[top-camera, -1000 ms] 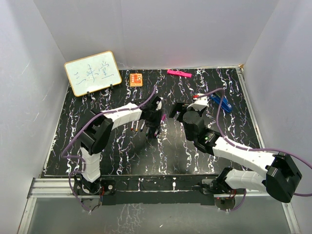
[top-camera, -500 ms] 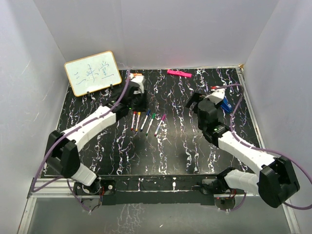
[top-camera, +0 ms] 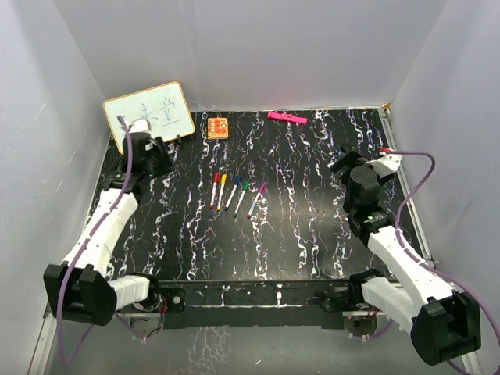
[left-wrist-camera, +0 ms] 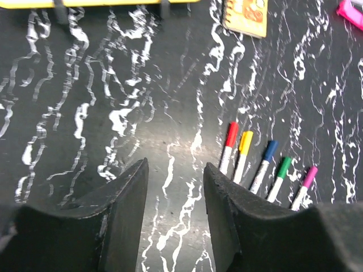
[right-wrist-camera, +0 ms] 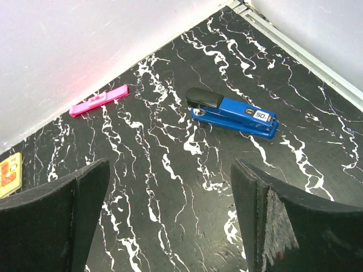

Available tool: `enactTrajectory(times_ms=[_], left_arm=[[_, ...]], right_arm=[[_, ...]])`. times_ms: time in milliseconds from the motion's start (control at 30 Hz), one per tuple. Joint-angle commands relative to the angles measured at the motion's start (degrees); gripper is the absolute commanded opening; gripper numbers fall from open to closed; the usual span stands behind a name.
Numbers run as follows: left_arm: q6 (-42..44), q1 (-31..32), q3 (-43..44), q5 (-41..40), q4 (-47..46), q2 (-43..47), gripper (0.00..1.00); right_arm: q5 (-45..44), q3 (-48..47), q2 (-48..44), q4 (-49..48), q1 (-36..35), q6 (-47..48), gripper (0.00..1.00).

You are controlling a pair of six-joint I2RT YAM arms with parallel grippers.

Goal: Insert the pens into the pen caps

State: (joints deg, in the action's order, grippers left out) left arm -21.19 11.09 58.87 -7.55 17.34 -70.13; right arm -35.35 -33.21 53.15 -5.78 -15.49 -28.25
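Observation:
Several pens [top-camera: 234, 194] lie side by side in a row at the middle of the table. Each white barrel carries a coloured cap on its far end: red [left-wrist-camera: 231, 134], yellow [left-wrist-camera: 245, 142], blue [left-wrist-camera: 270, 150], green [left-wrist-camera: 283, 167] and purple-pink [left-wrist-camera: 309, 177]. My left gripper [top-camera: 156, 158] hovers at the back left, well left of the row. In its wrist view the left gripper [left-wrist-camera: 173, 170] is open over bare table with nothing between the jaws. My right gripper [top-camera: 345, 168] is at the right, and in its wrist view this right gripper [right-wrist-camera: 170, 167] stands wide open and empty.
A whiteboard [top-camera: 148, 116] leans at the back left. An orange notepad [top-camera: 218, 126] and a flat pink bar [top-camera: 287, 118] lie along the back wall. A blue stapler [right-wrist-camera: 232, 113] lies ahead of the right gripper. White walls close in three sides.
Both arms have drawn away from the centre, the left toward the whiteboard and the right toward the right wall. The row of pens is uncovered. The left jaws have widened.

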Motion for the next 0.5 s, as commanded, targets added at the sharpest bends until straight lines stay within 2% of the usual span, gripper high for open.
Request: enactTrajectory(times_ms=[0,467], left_arm=[[1.6,-3.3,-1.0,5.1,2.4,3.8,0.44],[0.3,-3.3,-4.7,3.5,3.7,9.7,0.48]], right_arm=[[-0.3,0.3,-1.5,-0.9,0.3,-0.8,0.86],[1.5,-1.0,0.5,0.1,0.3,-0.5,0.86]])
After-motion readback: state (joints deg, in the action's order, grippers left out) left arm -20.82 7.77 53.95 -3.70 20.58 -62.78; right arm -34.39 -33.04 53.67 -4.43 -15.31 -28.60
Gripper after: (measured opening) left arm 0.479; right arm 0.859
